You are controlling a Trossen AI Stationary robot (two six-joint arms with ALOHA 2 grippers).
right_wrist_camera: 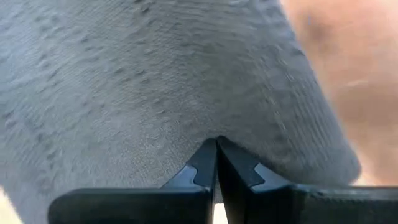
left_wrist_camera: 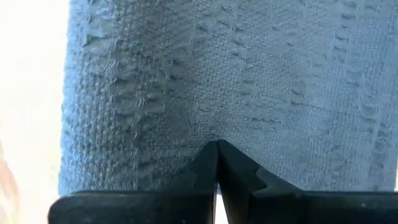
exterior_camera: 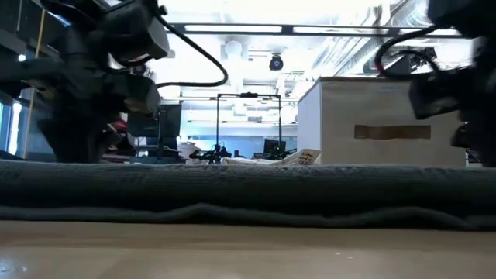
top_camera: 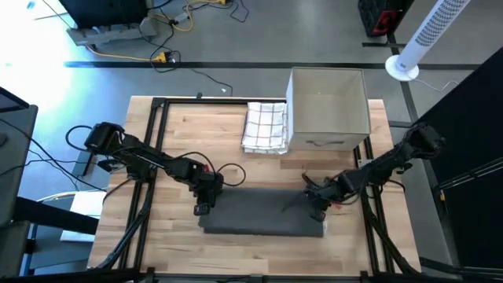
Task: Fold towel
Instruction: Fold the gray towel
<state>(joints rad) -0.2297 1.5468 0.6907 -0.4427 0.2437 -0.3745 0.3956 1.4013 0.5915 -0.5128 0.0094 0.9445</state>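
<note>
Pinching the dark grey towel (top_camera: 263, 212) at both ends: my left claw (top_camera: 203, 206) is clamped on its 9 o'clock edge, my right claw (top_camera: 317, 211) on its 3 o'clock edge, fingers together with cloth between them in both wrist views. The towel lies as a long flat band toward the 6 o'clock side of the tabletop (top_camera: 181, 141). It looks already doubled lengthwise, judging by the layered edge in the low view. Likely left: bringing the ends together. A folded checked cloth (top_camera: 264, 126) and a white box (top_camera: 328, 108) sit at 12 o'clock.
</note>
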